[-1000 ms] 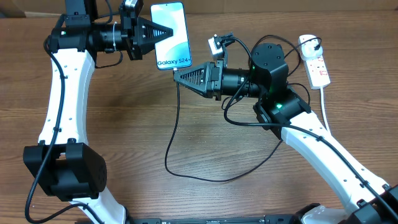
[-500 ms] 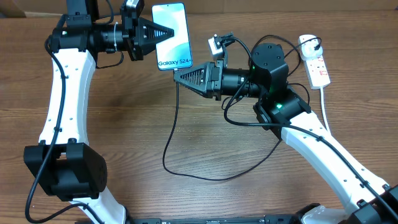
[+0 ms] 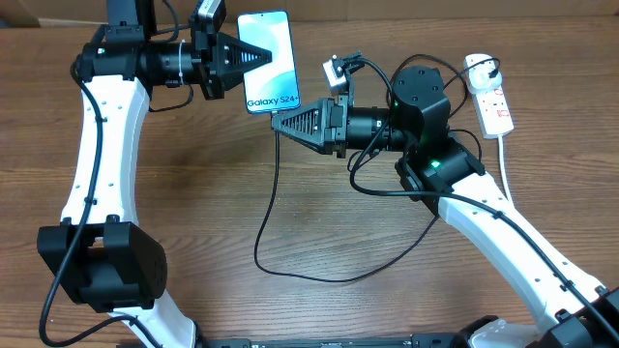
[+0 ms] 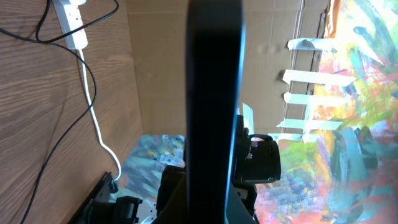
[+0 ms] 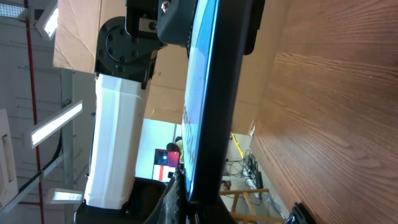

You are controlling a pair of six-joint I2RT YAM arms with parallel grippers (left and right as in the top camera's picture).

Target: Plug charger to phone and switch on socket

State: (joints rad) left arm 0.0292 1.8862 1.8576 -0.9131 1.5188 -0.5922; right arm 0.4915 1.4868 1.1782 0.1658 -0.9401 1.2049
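The phone (image 3: 269,60), its blue screen reading "Galaxy S24+", is held above the table with my left gripper (image 3: 253,55) shut on its left edge. The left wrist view shows the phone (image 4: 214,93) edge-on as a dark bar. My right gripper (image 3: 276,120) is shut on the tip end of the charger (image 3: 263,227), just below the phone's bottom edge. The thin black cable loops down across the table and back up to the right. In the right wrist view the phone's (image 5: 208,93) lower end meets my fingers; the connector itself is hidden. The white socket (image 3: 490,97) lies at the far right.
A white plug (image 3: 481,68) sits in the socket's far end, and a thick white cord (image 3: 507,169) runs down from the socket along the right. The socket (image 4: 71,25) and its cord also show in the left wrist view. Cardboard walls stand behind the table.
The left gripper has hardly moved the phone. The right gripper and the cable loop have hardly moved.
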